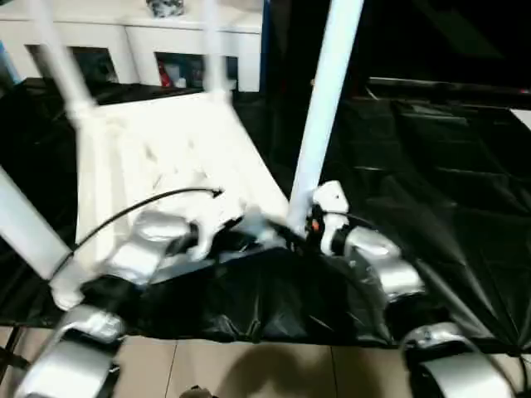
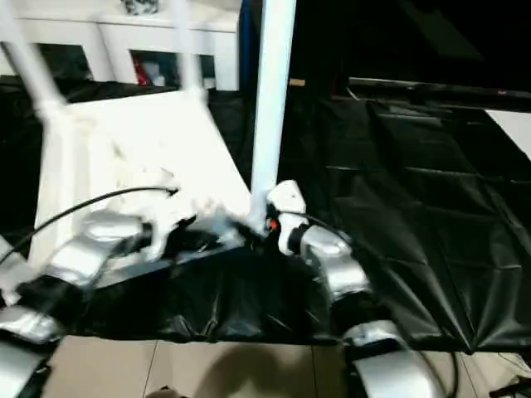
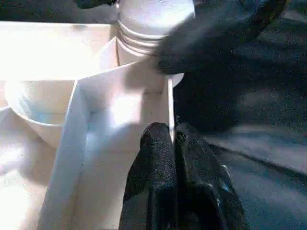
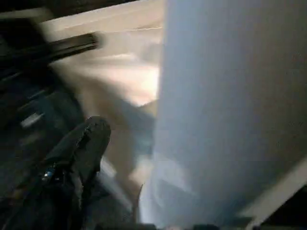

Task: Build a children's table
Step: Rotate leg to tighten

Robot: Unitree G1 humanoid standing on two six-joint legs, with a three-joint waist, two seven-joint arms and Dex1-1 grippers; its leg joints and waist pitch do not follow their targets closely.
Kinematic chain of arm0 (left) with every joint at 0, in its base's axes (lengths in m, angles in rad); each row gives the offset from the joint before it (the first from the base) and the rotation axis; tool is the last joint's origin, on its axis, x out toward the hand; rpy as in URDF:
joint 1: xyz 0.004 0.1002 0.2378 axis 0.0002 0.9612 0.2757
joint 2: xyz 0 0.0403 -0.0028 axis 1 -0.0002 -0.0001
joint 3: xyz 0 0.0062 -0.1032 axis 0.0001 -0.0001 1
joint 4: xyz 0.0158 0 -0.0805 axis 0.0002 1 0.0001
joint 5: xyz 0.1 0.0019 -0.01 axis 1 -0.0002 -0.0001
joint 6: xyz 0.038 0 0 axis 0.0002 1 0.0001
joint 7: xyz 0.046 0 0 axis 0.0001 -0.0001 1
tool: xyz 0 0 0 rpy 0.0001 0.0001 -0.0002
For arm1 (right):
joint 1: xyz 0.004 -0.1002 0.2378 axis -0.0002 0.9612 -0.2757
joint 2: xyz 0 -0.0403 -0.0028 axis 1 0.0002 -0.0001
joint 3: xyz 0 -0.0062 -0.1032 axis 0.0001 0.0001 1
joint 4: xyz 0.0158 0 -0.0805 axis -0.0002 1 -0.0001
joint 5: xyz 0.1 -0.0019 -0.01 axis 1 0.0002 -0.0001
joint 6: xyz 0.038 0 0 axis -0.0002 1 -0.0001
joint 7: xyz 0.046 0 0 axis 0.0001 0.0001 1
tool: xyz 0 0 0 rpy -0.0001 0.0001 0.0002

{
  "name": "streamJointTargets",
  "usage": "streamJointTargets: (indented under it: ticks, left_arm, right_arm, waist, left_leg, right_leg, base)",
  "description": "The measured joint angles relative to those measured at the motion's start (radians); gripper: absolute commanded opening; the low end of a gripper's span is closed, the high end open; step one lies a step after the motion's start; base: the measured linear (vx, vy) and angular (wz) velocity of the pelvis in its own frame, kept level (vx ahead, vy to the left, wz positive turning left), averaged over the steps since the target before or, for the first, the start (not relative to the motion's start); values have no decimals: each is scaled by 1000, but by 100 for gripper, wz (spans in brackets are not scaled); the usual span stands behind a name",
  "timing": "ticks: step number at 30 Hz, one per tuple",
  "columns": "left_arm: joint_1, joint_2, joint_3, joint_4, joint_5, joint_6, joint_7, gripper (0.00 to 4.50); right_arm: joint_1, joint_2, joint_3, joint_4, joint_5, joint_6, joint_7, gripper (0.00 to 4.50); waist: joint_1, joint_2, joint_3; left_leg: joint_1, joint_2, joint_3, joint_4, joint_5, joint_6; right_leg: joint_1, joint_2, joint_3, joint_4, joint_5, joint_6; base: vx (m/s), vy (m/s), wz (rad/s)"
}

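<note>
I see black plastic sheeting (image 1: 448, 191) over floor, white cabinet (image 1: 158, 50) w/ glass doors behind, pale tiles (image 1: 249, 369) nearest me.

Black sheet (image 1: 431, 182) over tiled floor (image 1: 249, 369); white glass-door cabinet (image 1: 124, 41) at back.

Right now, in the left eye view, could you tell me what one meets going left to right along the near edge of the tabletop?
Left forearm → near edge of the tabletop → upright leg → right forearm.
</note>
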Motion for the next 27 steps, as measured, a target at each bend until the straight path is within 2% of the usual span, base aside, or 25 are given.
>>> streamJointTargets:
  ticks: [2,9,14,18,27]
  left_arm:
    - [12,21,-1,-6,-10,-11,-46,0]
    - [32,77,-6,-27,-27,-15,-163,0]
    - [39,92,-13,-44,-30,-4,-222,0]
    - [38,94,-16,-44,-30,-4,-236,0]
    - [38,95,-14,-44,-30,15,-258,0]
  right_arm:
    - [12,-24,20,-28,1,0,89,424]
    - [11,-63,61,-48,20,-1,260,358]
    - [10,-86,83,-67,30,23,346,308]
    - [11,-89,87,-67,29,21,362,281]
    - [23,-81,85,-90,51,42,361,222]
  waist:
    - [1,0,0]
    - [3,-1,0]
    - [16,-1,0]
    - [24,-1,0]
    - [27,-1,0]
  left_leg:
    - [0,0,0,0,0,0]
    - [1,0,0,0,0,0]
    - [0,0,0,0,0,0]
    - [1,1,1,0,0,0]
    - [1,1,1,-1,0,0]
  right_leg:
    - [0,0,0,0,0,0]
    - [1,0,0,0,0,0]
    - [1,0,0,-1,0,0]
    - [1,0,0,0,0,0]
    - [1,0,0,-1,-1,1]
  base:
    - [0,0,0]
    - [0,0,0]
    - [0,0,0]
    - [0,0,0]
    - [0,0,0]
